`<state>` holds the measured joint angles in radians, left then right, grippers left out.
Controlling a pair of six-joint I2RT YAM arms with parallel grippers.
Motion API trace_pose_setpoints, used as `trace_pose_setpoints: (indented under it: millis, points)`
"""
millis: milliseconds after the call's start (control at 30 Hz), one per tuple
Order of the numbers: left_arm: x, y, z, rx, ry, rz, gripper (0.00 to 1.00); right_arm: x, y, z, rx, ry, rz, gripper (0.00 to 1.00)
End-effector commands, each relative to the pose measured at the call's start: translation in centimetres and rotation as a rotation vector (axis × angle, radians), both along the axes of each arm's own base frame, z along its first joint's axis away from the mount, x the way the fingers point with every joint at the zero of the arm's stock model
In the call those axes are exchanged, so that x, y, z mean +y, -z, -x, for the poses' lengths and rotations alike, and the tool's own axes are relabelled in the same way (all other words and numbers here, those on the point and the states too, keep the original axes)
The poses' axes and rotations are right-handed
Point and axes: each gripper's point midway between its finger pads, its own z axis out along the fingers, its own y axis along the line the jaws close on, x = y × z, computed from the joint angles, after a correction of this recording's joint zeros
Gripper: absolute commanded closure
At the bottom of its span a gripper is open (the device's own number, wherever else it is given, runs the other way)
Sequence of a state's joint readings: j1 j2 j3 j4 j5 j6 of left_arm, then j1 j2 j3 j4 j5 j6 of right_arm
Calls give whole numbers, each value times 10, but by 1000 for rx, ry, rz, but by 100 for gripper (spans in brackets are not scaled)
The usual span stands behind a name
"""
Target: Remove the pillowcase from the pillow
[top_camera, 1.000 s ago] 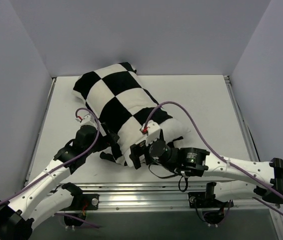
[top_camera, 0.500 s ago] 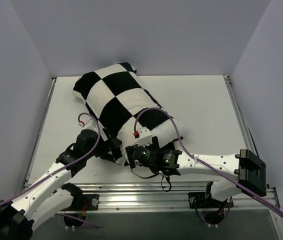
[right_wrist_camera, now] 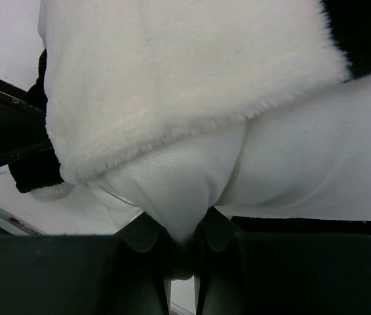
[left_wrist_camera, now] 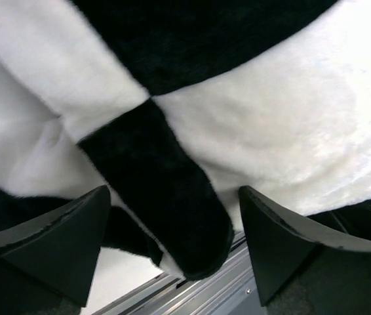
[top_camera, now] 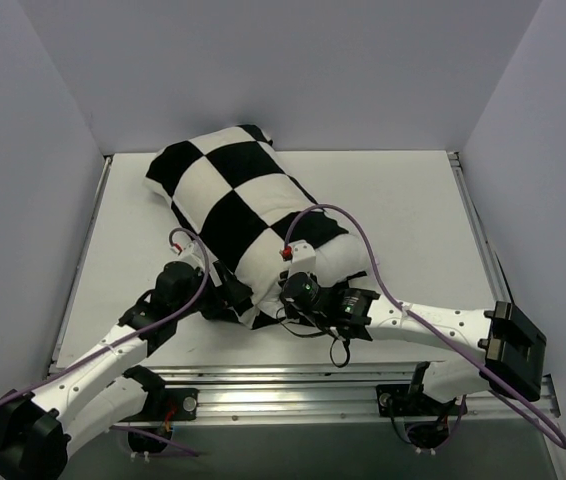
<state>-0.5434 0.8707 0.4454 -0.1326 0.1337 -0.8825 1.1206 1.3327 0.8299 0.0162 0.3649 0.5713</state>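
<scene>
Pinching pillow [right_wrist_camera: 172, 190] corner in closed right hand [right_wrist_camera: 182, 248], bottom centre, likely as anchor; straddling pillowcase [left_wrist_camera: 257, 118] hem with open left hand [left_wrist_camera: 174, 200] for pulling.

R claw [right_wrist_camera: 182, 241] clamped onto pillow [right_wrist_camera: 172, 190] corner, was open.

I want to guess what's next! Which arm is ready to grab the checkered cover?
Left. The left gripper stands open with a fold of the pillowcase between its fingers; the right gripper is busy, shut on a corner of the pillow.
</scene>
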Motion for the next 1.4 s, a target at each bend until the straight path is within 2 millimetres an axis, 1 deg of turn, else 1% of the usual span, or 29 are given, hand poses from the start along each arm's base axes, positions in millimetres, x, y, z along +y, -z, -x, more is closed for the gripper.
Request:
trace_pose_setpoints:
  millis: [0, 33, 67, 167, 200, 233, 300, 333, 367, 400, 433, 500, 533, 600, 667, 733, 833, 900, 967, 1033, 1067, 1100, 1133, 1167, 1200, 1233, 1267, 1333, 1367]
  points:
    - [-21, -31, -14, -122, 79, 83, 15, 9, -23, -9, -47, 3, -83, 100]
    - [-21, -26, -16, -113, 75, 70, 22, 9, -25, -9, -50, 0, -87, 100]
    - [-20, -25, -18, -116, 72, 58, 49, 8, -28, -9, -53, 1, -89, 100]
    - [-15, -24, -22, -126, 56, 17, 97, 0, -38, -11, -71, 19, -90, 100]
    - [-12, -29, -25, -134, 44, 3, 98, -5, -39, -10, -67, 21, -79, 100]
    - [-8, -32, -26, -141, 27, -16, 98, -10, -48, -11, -79, 30, -95, 100]
    - [11, -33, -36, -155, -60, -83, 98, -24, -49, -7, -70, 40, -64, 100]
    - [18, -44, -42, -179, -104, -92, 98, -31, -61, -5, -82, 43, -83, 100]
    - [36, -42, -50, -180, -190, -135, 98, -37, -66, -4, -88, 51, -85, 100]
    - [44, -44, -54, -183, -237, -150, 98, -48, -67, -1, -84, 59, -66, 100]
    - [53, -48, -58, -188, -287, -161, 98, -56, -82, 2, -103, 63, -101, 100]
    - [79, -45, -67, -176, -429, -195, 98, -69, -91, 10, -103, 58, -111, 100]
    - [86, -41, -70, -167, -471, -206, 98, -77, -107, 15, -124, 52, -154, 100]
    - [103, -34, -76, -149, -579, -208, 98, -88, -118, 24, -134, 32, -175, 100]
    - [115, -22, -84, -120, -662, -201, 98, -97, -139, 36, -153, -2, -237, 100]
    - [126, -9, -92, -94, -724, -212, 98, -108, -147, 47, -156, -35, -260, 100]
    - [128, -1, -106, -86, -752, -190, 98, -110, -144, 59, -140, -94, -254, 100]
    - [125, 5, -118, -68, -731, -206, 98, -97, -130, 69, -95, -176, -253, 100]
    - [107, 9, -122, -45, -626, -205, 98, -76, -113, 80, -23, -271, -248, 100]
    - [90, -9, -125, -75, -540, -167, 95, -58, -92, 78, 31, -289, -227, 100]
    - [77, -17, -120, -93, -466, -154, 93, -49, -87, 83, 62, -327, -234, 100]
    - [73, -29, -119, -118, -445, -149, 79, -40, -87, 81, 61, -340, -248, 100]
    - [71, -41, -110, -134, -422, -152, 70, -32, -80, 79, 82, -351, -234, 98]
    - [67, -51, -104, -159, -379, -168, 60, -26, -81, 78, 82, -363, -237, 88]
    - [66, -61, -99, -176, -358, -175, 39, -17, -85, 79, 82, -394, -252, 81]
    - [65, -79, -92, -199, -338, -174, 31, -8, -88, 76, 84, -412, -248, 74]
    - [64, -88, -87, -219, -302, -192, 24, -6, -90, 75, 76, -429, -233, 58]
    - [57, -114, -78, -252, -241, -199, 16, -3, -93, 67, 66, -414, -196, 46]
    - [54, -121, -76, -272, -201, -223, 15, -3, -109, 59, 30, -382, -202, 38]
